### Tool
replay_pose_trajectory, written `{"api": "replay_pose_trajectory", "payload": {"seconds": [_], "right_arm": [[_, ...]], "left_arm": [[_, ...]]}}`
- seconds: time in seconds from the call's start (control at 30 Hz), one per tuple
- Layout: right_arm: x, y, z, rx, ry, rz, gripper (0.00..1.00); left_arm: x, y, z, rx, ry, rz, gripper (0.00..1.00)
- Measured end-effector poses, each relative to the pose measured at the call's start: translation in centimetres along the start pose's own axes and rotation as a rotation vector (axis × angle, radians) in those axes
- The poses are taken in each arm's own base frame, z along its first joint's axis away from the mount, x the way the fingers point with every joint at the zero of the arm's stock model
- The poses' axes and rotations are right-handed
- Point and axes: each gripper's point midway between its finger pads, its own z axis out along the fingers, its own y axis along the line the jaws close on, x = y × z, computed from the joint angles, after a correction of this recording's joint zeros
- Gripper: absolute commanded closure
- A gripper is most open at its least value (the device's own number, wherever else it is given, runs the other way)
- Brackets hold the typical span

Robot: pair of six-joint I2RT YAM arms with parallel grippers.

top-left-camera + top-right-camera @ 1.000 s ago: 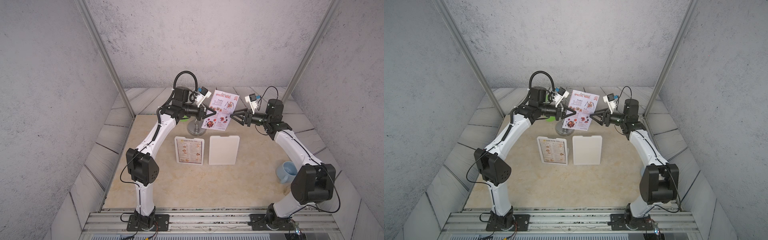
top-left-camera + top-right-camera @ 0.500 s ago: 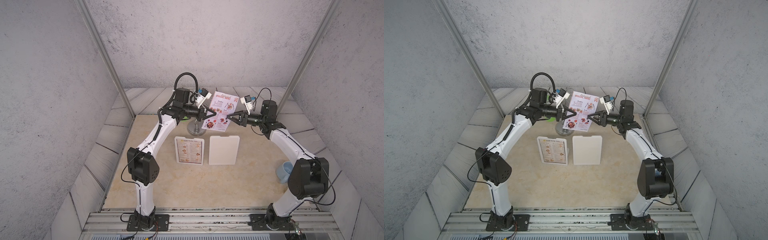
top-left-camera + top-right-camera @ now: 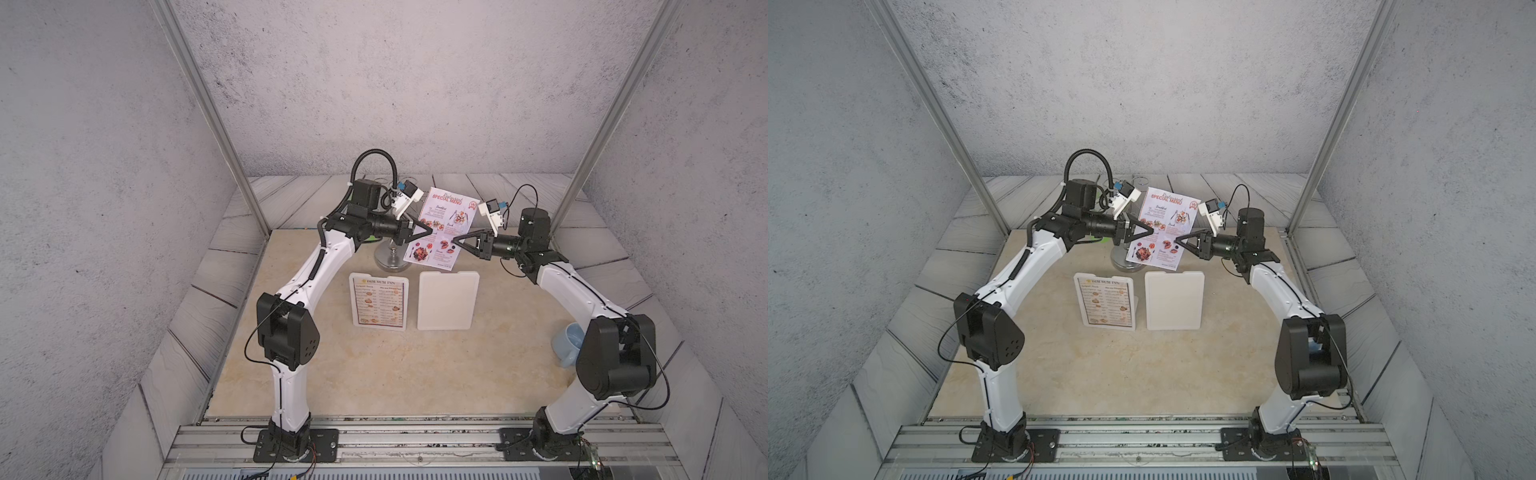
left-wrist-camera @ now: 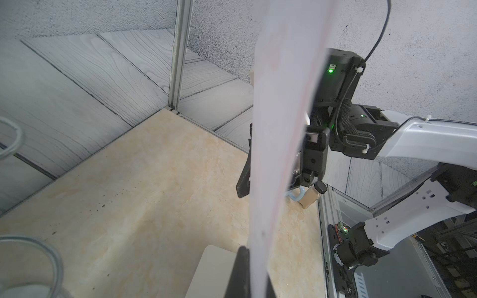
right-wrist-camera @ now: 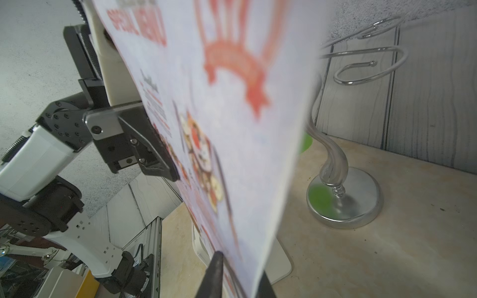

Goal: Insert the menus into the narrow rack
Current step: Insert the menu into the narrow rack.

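R gripper, wide apart a sec ago, now at right edge of lilac menu mid-frame, jaws narrowed round it, can't tell if clamped; L gripper stays clamped on it

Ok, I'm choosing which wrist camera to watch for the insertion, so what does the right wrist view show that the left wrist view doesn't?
Only the right wrist view: the chrome spiral rack in plain sight, the printed face of the SPECIAL MENU, and the left gripper clamped on its edge. Only the left wrist view: the right gripper straddling the sheet, a black-capped bottle beyond; blurred rings at the frame's edge are unidentifiable. Both: the menu, the white board and the table.
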Motion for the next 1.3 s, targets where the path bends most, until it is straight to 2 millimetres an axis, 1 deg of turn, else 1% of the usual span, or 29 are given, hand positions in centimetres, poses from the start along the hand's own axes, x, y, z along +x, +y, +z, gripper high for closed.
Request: {"api": "replay_pose_trajectory", "payload": {"seconds": [0.4, 0.6, 1.07, 1.3], "right_arm": [[-0.1, 0.9, -0.4, 0.002, -0.003, -0.01, 0.85], [0.4, 0.7, -0.3, 0.003, 0.004, 0.003, 0.85], [0.4, 0.8, -0.3, 0.002, 0.006, -0.004, 0.86], [0.4, 0.8, -0.3, 0.002, 0.007, -0.007, 0.87]], "left_arm": [[0.4, 0.3, 0.3, 0.008, 0.006, -0.009, 1.0], [0.8, 0.5, 0.4, 0.011, 0.011, -0.016, 1.0], [0.6, 0.6, 0.5, 0.009, 0.004, -0.002, 1.0], [1.4, 1.4, 1.0, 0.005, 0.019, -0.006, 1.0]]}}
